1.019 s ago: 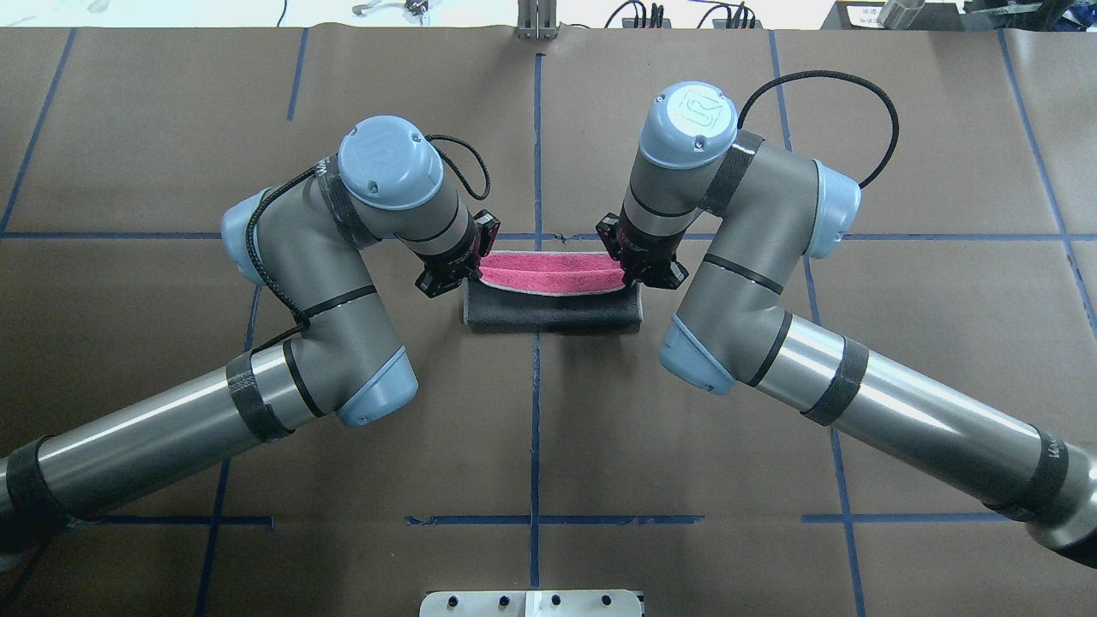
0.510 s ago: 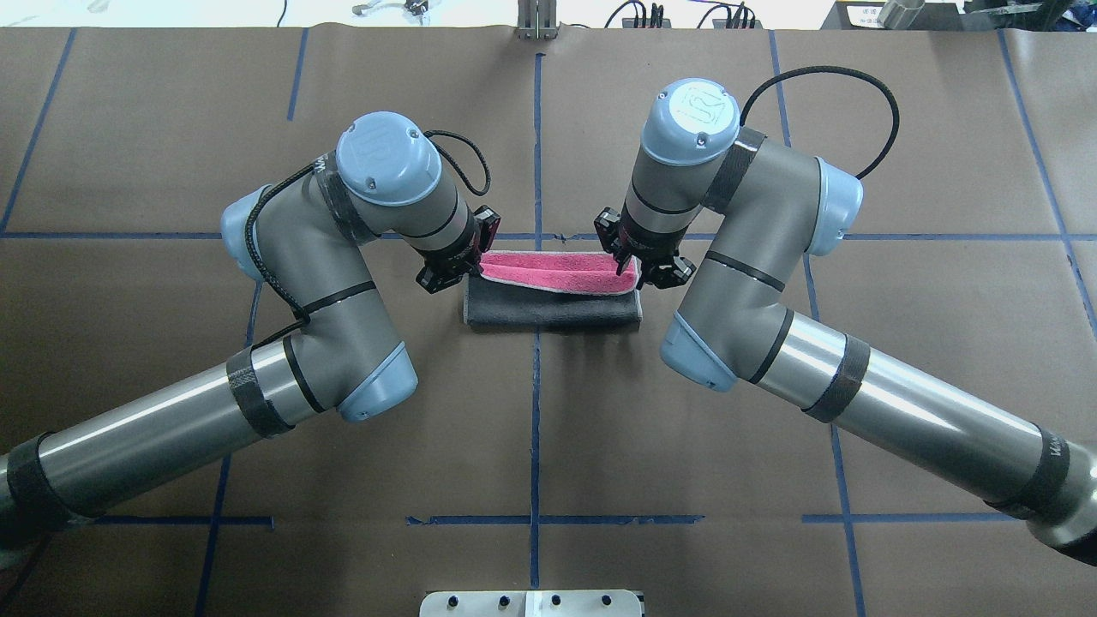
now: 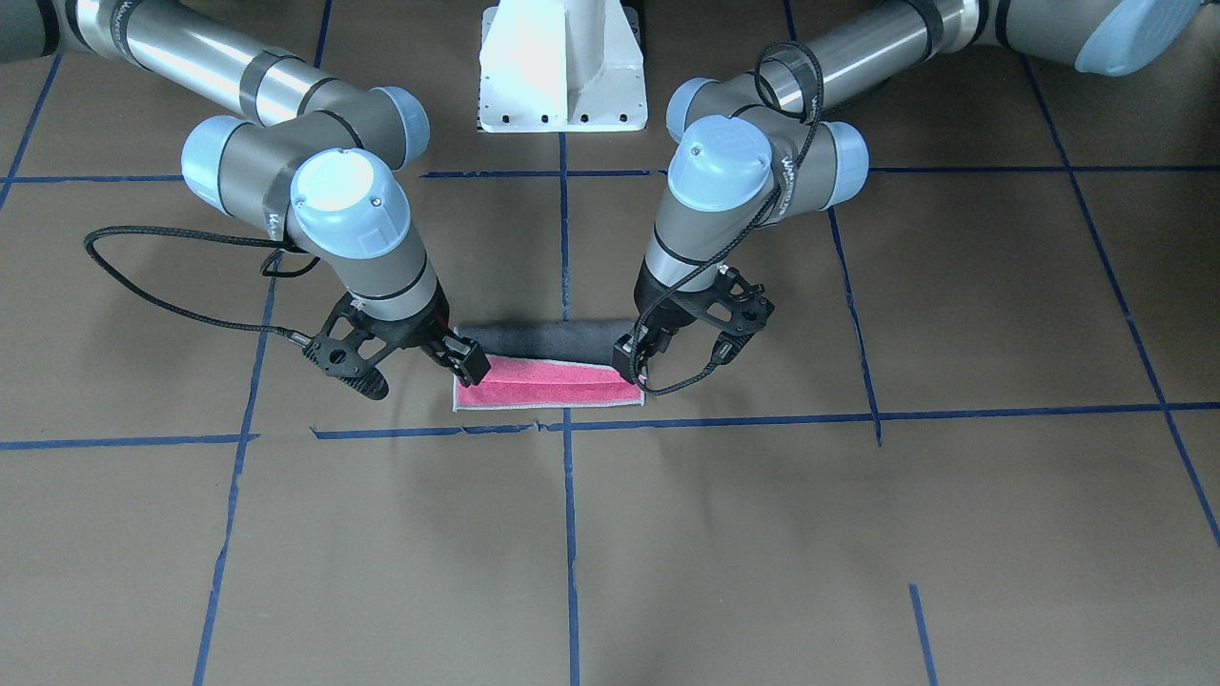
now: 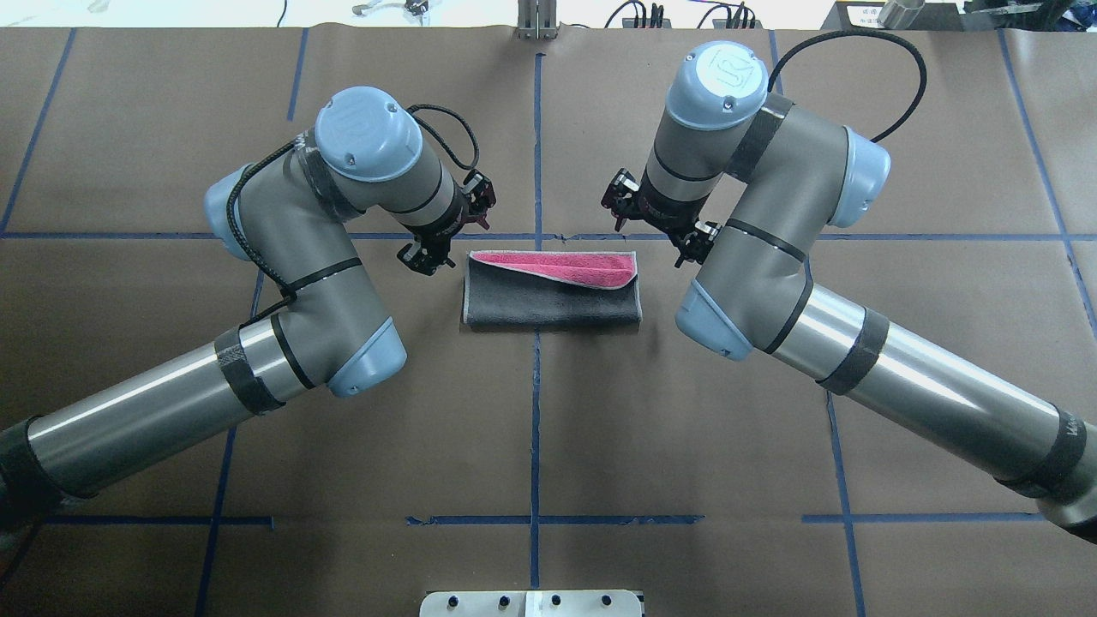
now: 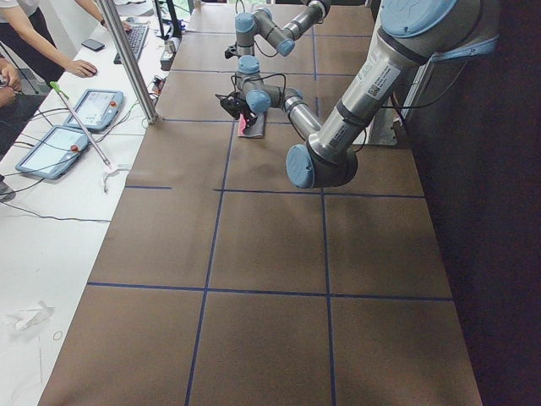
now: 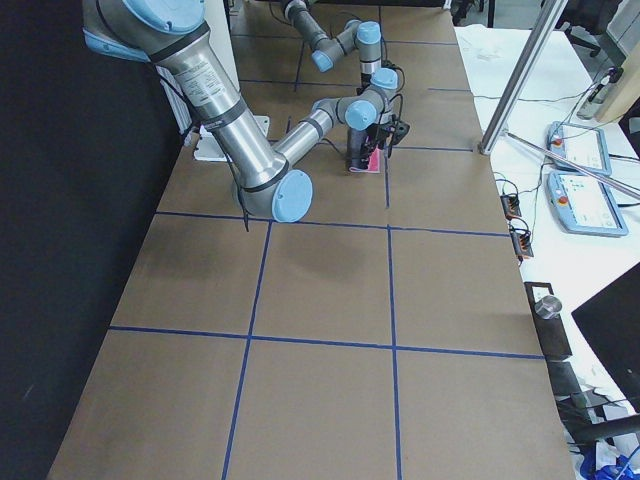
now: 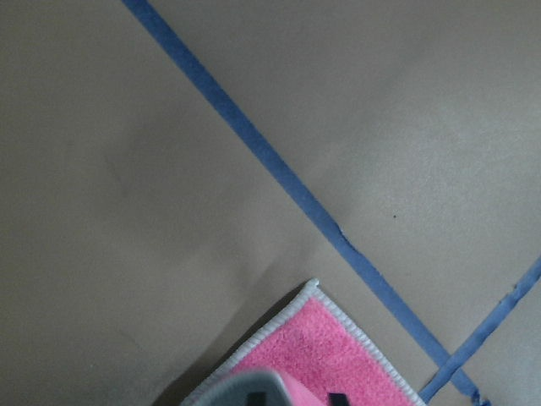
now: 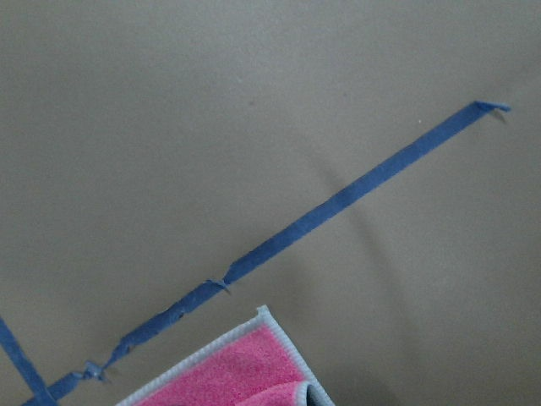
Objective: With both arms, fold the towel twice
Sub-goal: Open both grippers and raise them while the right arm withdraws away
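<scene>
The left arm (image 4: 291, 257) and the right arm (image 4: 771, 231) are both built of shiny silver-grey tubes and darker grey elbows, with round light blue joint caps (image 4: 364, 135) bearing small screws and an embossed logo, black tape bands (image 4: 248, 381), and a black braided cable (image 4: 924, 73) at each wrist.

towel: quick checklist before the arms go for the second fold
1. First fold done: towel lies doubled, grey up: ok.
2. Edges matched: a pink wedge shows along the far edge, wider toward the robot's right: not ok.
3. Towel sits between the arms, across the centre tape line: ok.
4. Left gripper off the cloth: overhead suggests so, the front view only overlaps a corner: ok.
5. Right gripper off the cloth: same again: ok.
6. Jaws open on both: ok.
</scene>
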`<state>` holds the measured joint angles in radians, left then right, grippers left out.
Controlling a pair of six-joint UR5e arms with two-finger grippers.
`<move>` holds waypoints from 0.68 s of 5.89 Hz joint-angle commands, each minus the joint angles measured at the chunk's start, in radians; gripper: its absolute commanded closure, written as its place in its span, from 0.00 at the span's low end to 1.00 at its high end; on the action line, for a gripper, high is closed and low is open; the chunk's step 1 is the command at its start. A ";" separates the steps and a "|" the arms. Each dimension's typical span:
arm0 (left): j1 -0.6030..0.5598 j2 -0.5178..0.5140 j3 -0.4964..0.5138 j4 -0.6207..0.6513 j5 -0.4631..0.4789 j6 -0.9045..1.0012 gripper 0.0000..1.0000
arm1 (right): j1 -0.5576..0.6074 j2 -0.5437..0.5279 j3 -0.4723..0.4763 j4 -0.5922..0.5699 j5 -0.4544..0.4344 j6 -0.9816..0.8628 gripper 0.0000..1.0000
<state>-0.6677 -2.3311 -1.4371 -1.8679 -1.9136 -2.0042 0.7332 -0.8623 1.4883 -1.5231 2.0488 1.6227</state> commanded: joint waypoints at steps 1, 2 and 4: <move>-0.048 0.010 -0.017 -0.025 -0.010 0.078 0.00 | 0.049 0.000 0.016 -0.003 0.063 -0.017 0.00; -0.052 0.050 -0.072 -0.017 -0.021 0.178 0.00 | 0.093 -0.001 0.058 -0.008 0.095 -0.033 0.00; -0.073 0.169 -0.230 -0.010 -0.064 0.434 0.00 | 0.136 -0.090 0.213 -0.014 0.103 -0.171 0.00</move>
<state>-0.7350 -2.2143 -1.5990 -1.8796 -1.9659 -1.6859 0.8491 -0.9005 1.6235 -1.5355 2.1479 1.5232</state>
